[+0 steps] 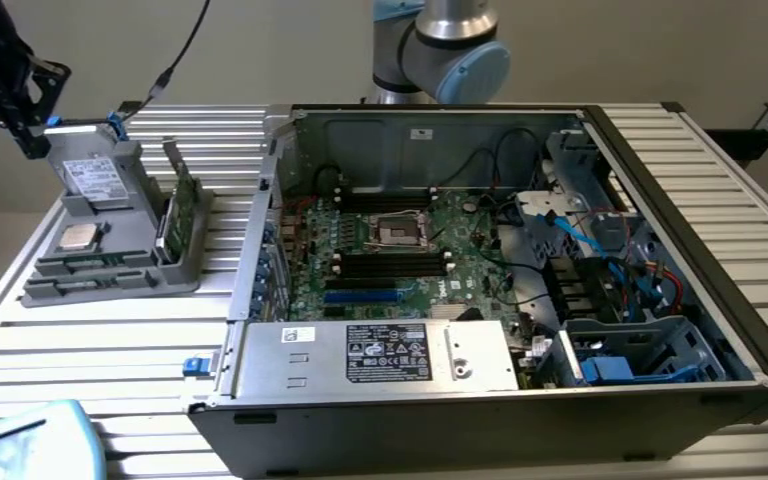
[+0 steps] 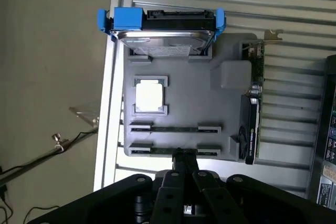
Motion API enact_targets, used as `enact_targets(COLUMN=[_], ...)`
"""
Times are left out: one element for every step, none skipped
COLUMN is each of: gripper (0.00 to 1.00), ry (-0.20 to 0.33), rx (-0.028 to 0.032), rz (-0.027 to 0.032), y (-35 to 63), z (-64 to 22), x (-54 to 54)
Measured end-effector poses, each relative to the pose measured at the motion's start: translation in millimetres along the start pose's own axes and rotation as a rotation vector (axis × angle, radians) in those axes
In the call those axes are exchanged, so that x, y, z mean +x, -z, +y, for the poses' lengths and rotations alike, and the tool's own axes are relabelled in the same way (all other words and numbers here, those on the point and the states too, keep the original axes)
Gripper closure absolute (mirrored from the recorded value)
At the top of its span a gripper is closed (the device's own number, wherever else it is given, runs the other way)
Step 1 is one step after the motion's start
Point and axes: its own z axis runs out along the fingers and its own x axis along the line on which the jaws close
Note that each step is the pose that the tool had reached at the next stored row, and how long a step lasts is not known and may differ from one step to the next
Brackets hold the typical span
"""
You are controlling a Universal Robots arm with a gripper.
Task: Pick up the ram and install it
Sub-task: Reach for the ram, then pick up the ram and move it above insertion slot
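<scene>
gripper (image 2: 183, 157): fingers pressed together, holding nothing. in the exterior view it hangs above the far corner of the grey holder (image 1: 184, 270), near the drive (image 1: 91, 180).
ram (image 2: 173, 128): seated on edge in a holder slot, between the processor (image 2: 149, 96) and a second stick (image 2: 157, 150) in the next slot. in the wrist view the fingertips line up with that second stick; contact cannot be told.
holder: stands on the slatted table (image 1: 117, 340), at the exterior view's left of the open case (image 1: 491, 430) with its motherboard (image 1: 398, 270).
</scene>
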Motion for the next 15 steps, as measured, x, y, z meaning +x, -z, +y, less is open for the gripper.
enact_targets(gripper=[0.89, 0.89, 0.89, 0.89, 0.89, 0.89, 0.89, 0.89, 0.89, 0.89, 0.89, 0.89, 0.89, 0.89, 0.89], ry=[0.0, 0.0, 0.0, 0.0, 0.0, 0.0, 0.0, 0.0, 0.0, 0.0, 0.0, 0.0, 0.0, 0.0, 0.0], rx=[0.0, 0.0001, 0.0001, -0.0006, -0.0006, -0.0007, -0.0008, -0.0008, -0.0008, -0.0008, -0.0008, -0.0008, -0.0008, -0.0007, -0.0008], rz=[-0.0012, -0.0021, -0.0028, -0.0032, -0.0032, -0.0032, -0.0032, -0.0032, -0.0033, -0.0032, -0.0032, -0.0033, -0.0033, -0.0032, -0.0032], y=[-0.5, -0.9, -1.1, -1.2, -1.2, -1.2, -1.2, -1.2, -1.2, -1.2, -1.2, -1.2, -1.2, -1.2, -1.2], z=[-0.6, -1.3, -2.4, -2.7, -2.7, -2.7, -2.6, -2.6, -2.6, -2.6, -2.6, -2.6, -2.6, -2.6, -2.6], x=[4.0, 7.5, 10.4, 11.3, 11.3, 11.3, 11.3, 11.3, 11.3, 11.3, 11.3, 11.3, 11.3, 11.3, 11.3])
